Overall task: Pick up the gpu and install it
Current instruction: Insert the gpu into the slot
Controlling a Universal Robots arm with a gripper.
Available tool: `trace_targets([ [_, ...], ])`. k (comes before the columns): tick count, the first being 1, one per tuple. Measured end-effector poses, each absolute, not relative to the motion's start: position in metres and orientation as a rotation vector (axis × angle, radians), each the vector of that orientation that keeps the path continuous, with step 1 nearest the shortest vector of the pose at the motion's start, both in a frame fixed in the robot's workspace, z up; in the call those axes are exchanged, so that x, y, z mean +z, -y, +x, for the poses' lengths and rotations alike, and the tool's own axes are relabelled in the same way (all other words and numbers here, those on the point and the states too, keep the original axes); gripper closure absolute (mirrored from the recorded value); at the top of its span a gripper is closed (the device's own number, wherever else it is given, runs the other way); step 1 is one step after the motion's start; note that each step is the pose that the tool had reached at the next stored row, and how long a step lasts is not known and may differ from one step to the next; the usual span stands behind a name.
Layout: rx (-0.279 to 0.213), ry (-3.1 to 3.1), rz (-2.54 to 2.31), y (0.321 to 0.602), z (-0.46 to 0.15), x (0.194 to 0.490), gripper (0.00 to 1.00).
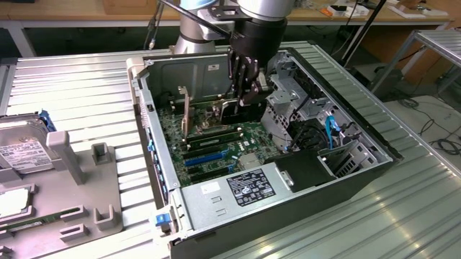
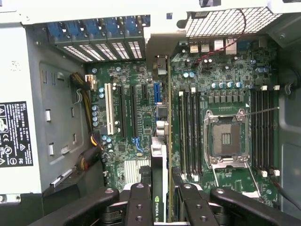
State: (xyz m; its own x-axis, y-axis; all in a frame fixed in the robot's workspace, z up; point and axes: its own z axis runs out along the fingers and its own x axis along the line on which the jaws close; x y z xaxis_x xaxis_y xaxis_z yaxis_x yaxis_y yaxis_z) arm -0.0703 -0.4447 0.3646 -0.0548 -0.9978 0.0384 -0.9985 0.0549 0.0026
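The gpu (image 2: 160,155) stands edge-on over the motherboard's (image 2: 141,117) expansion slots inside the open computer case (image 1: 374,162). Its silver bracket (image 2: 157,47) is short of the case's rear slot openings. In the wrist view the card's black face with a green logo runs between my two black fingers (image 2: 138,202). My gripper (image 2: 162,193) is shut on the card's end away from the bracket. In the exterior view my gripper (image 1: 243,100) reaches down into the case, with the gpu (image 1: 209,116) held upright just above the board. Whether the card sits in a slot I cannot tell.
The empty CPU socket (image 2: 225,139) and memory slots lie beside the card. The power supply (image 1: 245,186) and the drive cage (image 1: 288,97) crowd the case. On the exterior view's left, a grey fixture (image 1: 86,183) holds a hard drive (image 1: 25,151) and a RAM stick (image 1: 36,221).
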Motion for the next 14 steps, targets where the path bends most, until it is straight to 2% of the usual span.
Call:
trace_targets([
  [14,0.046,2.264,2.142,0.445,-0.073,0.351,0.73],
])
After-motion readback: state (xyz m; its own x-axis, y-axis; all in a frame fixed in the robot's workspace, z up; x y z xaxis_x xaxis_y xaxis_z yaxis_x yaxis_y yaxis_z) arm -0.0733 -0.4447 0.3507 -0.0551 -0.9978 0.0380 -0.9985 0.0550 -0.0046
